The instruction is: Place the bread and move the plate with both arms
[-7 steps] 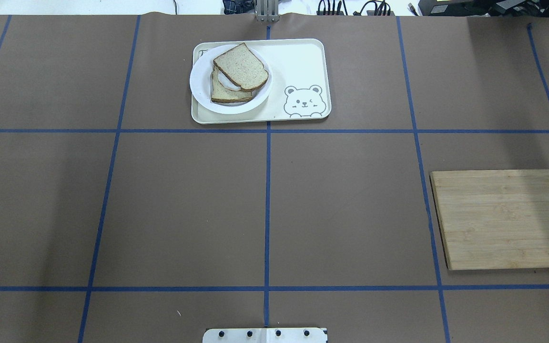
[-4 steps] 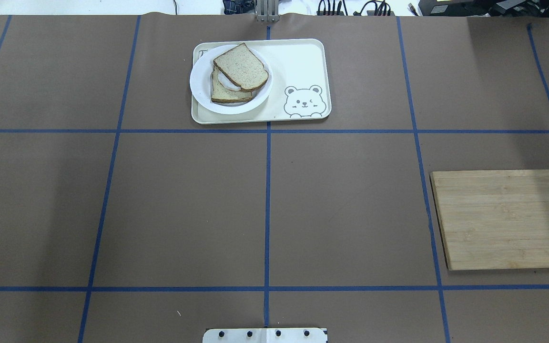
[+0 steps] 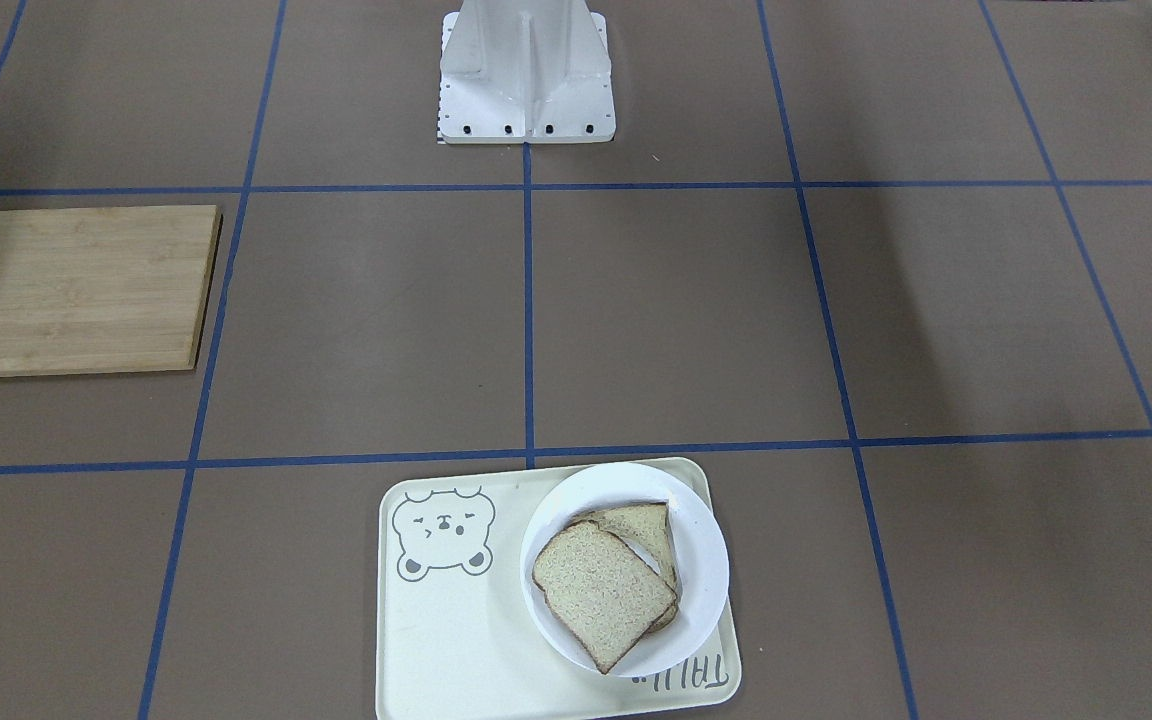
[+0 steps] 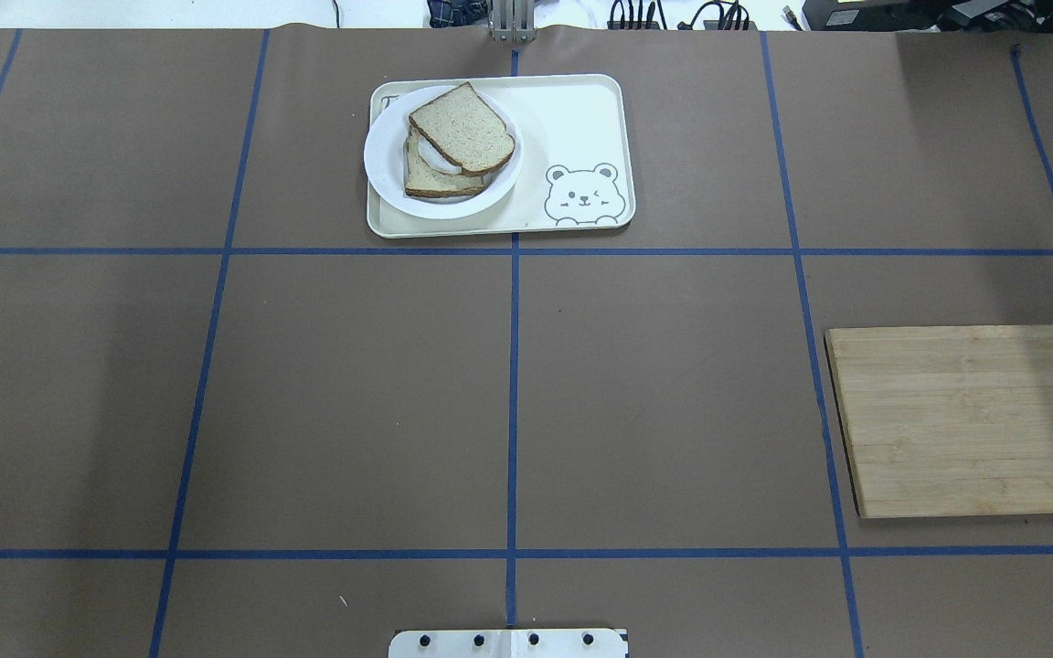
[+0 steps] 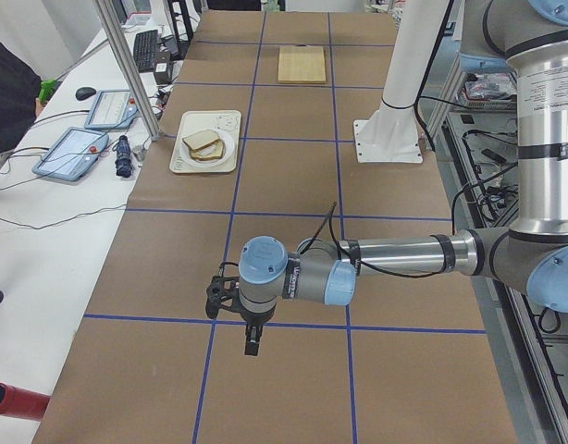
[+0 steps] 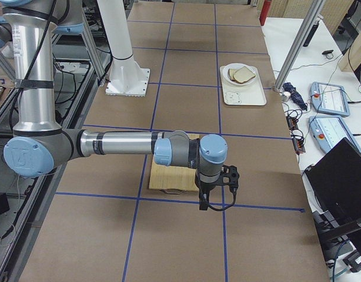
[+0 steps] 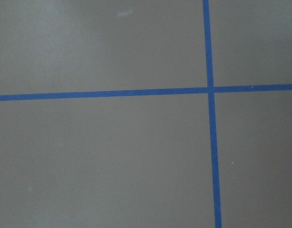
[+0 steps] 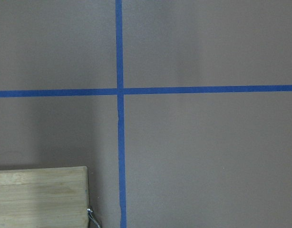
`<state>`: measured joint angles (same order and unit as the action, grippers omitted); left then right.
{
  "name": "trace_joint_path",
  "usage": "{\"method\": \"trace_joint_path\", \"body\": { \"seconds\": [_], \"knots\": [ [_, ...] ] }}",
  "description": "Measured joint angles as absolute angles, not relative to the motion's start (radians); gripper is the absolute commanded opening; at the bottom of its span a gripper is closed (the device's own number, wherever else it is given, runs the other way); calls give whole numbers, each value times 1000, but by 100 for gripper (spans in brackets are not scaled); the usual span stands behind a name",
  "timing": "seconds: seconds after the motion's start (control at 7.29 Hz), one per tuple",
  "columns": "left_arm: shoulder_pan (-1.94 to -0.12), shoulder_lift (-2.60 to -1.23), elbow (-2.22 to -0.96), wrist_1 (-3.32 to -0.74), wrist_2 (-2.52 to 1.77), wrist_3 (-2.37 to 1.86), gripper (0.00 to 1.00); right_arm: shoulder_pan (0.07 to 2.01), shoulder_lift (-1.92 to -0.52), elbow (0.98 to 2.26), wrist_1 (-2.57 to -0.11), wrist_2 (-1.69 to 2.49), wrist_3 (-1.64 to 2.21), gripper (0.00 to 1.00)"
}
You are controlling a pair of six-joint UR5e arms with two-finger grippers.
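Note:
The plain bread slice (image 4: pixel 462 128) lies on top of a second slice (image 4: pixel 430 185), with a bit of egg white between them. Both sit on the round white plate (image 4: pixel 385 174). The plate rests on the left part of the cream bear-print tray (image 4: pixel 572 119) at the far middle of the table. The front-facing view shows the bread (image 3: pixel 601 595), plate (image 3: pixel 706 560) and tray (image 3: pixel 446 640) too. My left gripper (image 5: pixel 251 348) hangs over bare table, far from the tray. My right gripper (image 6: pixel 203 205) hangs just past the cutting board. I cannot tell whether either is open or shut.
A wooden cutting board (image 4: pixel 965 420) lies at the right side of the table; its corner shows in the right wrist view (image 8: pixel 39 197). The robot's base plate (image 4: pixel 508 642) is at the near edge. Blue tape lines grid the brown table cover. Operator pendants (image 5: pixel 76 148) lie beyond the far edge.

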<state>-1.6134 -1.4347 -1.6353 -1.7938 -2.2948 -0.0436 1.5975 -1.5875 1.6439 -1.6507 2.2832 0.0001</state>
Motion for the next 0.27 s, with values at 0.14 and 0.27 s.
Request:
{"method": "trace_joint_path", "body": {
  "seconds": [0.14,0.27],
  "knots": [
    [-1612,-1436,-1637,-1794,-2295,-48,98,1598,-1588,1644,-1651,2283,1,100],
    [-1611,-1439,-1640,-1795,-2296,-73,98,1598,-1588,1645,-1651,2283,1,100]
  ]
}}
